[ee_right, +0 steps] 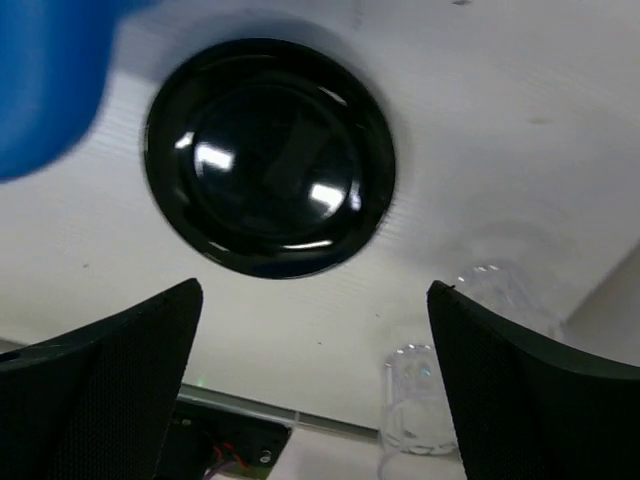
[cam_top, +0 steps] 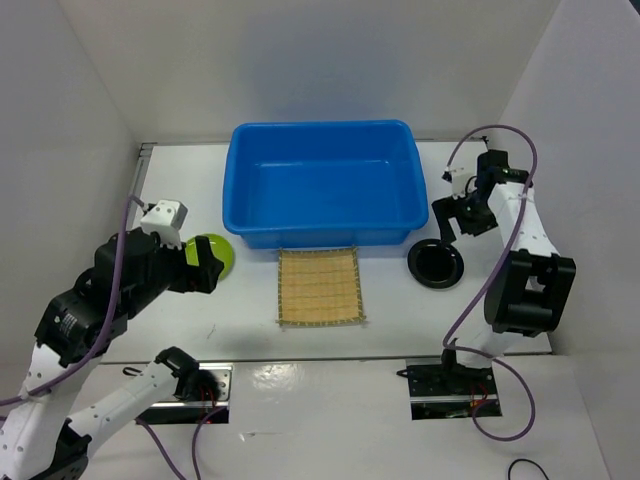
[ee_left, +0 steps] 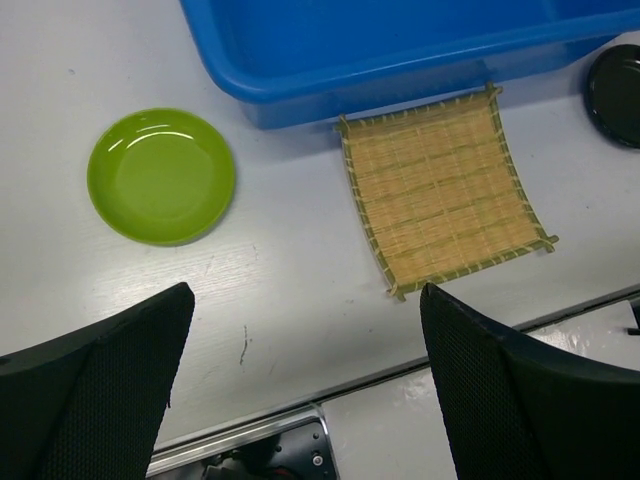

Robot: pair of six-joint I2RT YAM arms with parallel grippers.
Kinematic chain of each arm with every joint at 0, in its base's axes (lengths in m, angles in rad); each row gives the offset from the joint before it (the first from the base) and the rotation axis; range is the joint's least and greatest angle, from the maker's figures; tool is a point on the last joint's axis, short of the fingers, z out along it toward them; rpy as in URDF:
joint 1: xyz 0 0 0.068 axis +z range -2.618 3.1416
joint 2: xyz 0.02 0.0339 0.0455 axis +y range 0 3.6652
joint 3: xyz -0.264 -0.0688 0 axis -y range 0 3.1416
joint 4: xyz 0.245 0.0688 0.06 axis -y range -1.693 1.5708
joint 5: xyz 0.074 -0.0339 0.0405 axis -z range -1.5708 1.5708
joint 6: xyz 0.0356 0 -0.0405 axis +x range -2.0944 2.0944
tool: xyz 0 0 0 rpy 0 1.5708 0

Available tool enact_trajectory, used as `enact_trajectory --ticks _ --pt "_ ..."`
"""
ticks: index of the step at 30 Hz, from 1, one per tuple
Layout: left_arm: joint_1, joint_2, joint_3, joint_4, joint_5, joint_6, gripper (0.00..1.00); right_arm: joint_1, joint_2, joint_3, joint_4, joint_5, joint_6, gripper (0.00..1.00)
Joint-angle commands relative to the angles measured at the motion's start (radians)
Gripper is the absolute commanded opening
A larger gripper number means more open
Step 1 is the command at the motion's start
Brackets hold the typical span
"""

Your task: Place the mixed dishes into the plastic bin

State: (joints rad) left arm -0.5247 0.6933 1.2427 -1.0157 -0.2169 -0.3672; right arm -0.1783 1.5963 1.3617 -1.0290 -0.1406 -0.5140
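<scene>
The blue plastic bin (cam_top: 320, 232) stands empty at the back centre. Right in front of it lies the tan bamboo mat (cam_top: 319, 286) (ee_left: 445, 195). The lime-green plate (ee_left: 161, 175) sits left of the mat, and my left gripper (cam_top: 205, 265) (ee_left: 306, 288) hovers open just in front of it, holding nothing. The black dish (cam_top: 435, 263) (ee_right: 270, 158) rests right of the mat, off the bin's front right corner. My right gripper (cam_top: 455, 225) (ee_right: 315, 286) hangs open above the dish, empty. In the right wrist view a clear cup (ee_right: 420, 400) stands near the dish.
White walls (cam_top: 80, 120) close in the table on the left, back and right. The arms' metal base plates (cam_top: 450, 390) sit at the near edge. A purple cable (cam_top: 520, 150) loops off the right arm beside the right wall.
</scene>
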Motion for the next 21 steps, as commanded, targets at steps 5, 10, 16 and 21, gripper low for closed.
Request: enact_trajectory --ticks 5,10,16,21 --pt "-0.001 0.055 -0.130 0.205 0.441 -0.126 0.99 0.195 0.050 -0.006 -0.117 -0.235 -0.005 0.92" --pt "-0.001 0.087 -0.342 0.373 0.490 -0.286 0.97 0.391 -0.060 -0.039 -0.049 -0.197 0.101 0.92" --pt "-0.001 -0.063 -0.599 0.529 0.525 -0.470 0.99 0.551 -0.223 -0.127 0.027 -0.079 0.111 0.25" --pt "-0.001 -0.104 -0.729 0.629 0.514 -0.538 0.99 0.629 -0.225 -0.150 0.063 -0.091 0.100 0.09"
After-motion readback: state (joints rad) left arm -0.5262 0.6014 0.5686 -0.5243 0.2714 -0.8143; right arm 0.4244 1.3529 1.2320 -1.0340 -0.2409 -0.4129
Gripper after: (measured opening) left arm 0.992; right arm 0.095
